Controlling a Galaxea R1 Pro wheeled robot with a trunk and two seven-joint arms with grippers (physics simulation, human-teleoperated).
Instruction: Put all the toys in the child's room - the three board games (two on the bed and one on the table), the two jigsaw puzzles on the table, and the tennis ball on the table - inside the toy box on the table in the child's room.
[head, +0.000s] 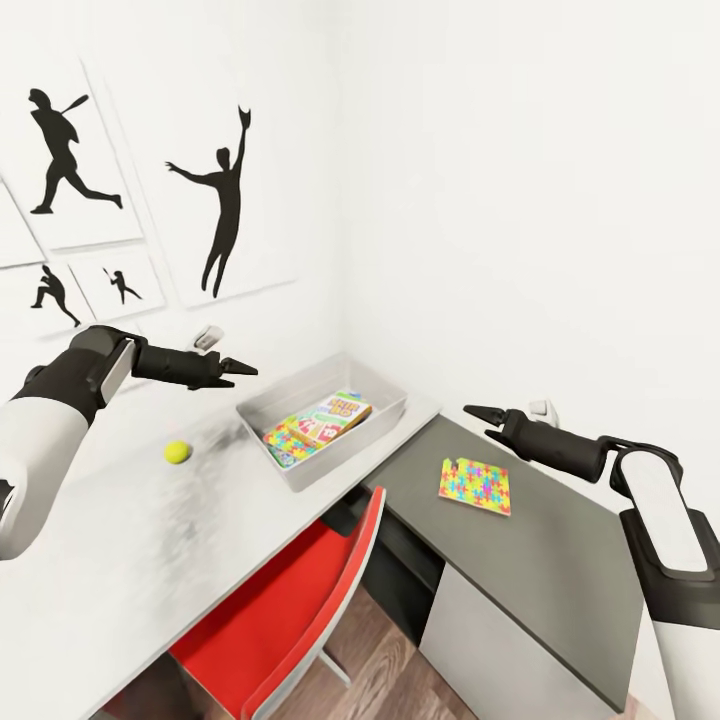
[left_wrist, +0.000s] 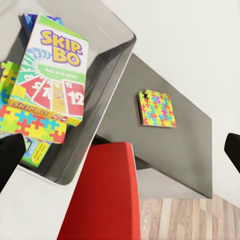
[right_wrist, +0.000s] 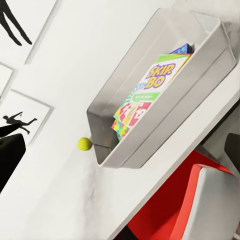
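Both grippers hang empty with fingers apart — the left gripper (head: 243, 368) near the tennis ball (head: 177, 452), the right gripper (head: 478, 412) above the loose jigsaw puzzle (head: 475, 486). The toy box (head: 385, 397) already holds Skip-Bo (left_wrist: 52, 75) — next, probably, shift the body with both arms still.

The grey toy box (head: 385, 425) on the table (head: 150, 560) holds Skip-Bo (head: 335, 415) and one puzzle (left_wrist: 32, 125); the ball (head: 177, 452) and another puzzle (head: 475, 485) lie outside.
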